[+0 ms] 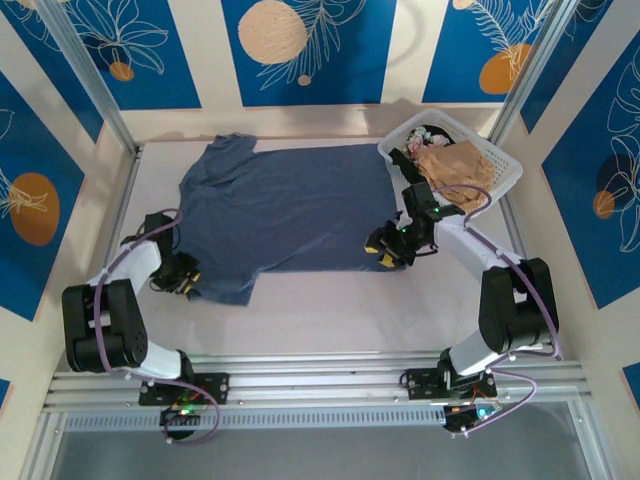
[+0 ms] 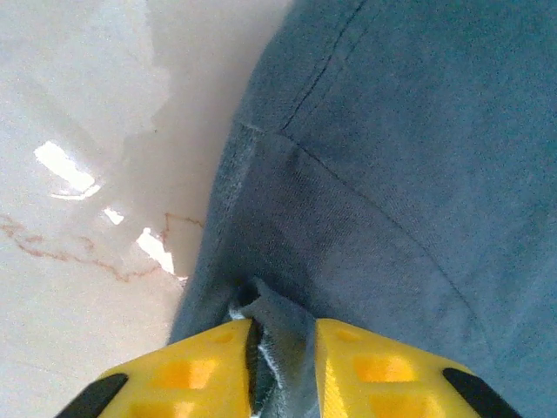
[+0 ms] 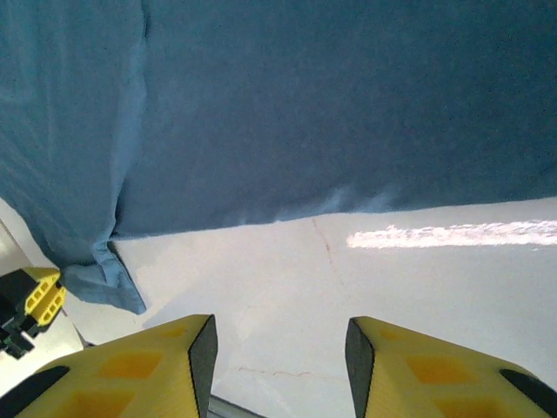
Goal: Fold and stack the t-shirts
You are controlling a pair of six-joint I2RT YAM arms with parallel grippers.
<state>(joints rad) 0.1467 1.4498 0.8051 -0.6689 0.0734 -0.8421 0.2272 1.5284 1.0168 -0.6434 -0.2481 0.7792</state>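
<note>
A slate-blue t-shirt (image 1: pixel 290 205) lies spread flat on the white table (image 1: pixel 330 310), collar toward the left. My left gripper (image 1: pixel 190 280) is at the near left sleeve. In the left wrist view its yellow fingers (image 2: pixel 200 374) are closing on a raised fold of the t-shirt (image 2: pixel 392 174) at the sleeve's edge, with my left gripper (image 2: pixel 283 348) not yet pinching that cloth. My right gripper (image 1: pixel 383 250) hovers by the shirt's near right corner. In the right wrist view my right gripper (image 3: pixel 280 348) stands open over bare table, just short of the t-shirt (image 3: pixel 305 104) hem.
A white lattice basket (image 1: pixel 447 120) holding a tan garment (image 1: pixel 455 165) and other cloth stands at the back right, close to the right arm. Metal frame posts rise at the back corners. Bare table lies between the shirt and the arm bases.
</note>
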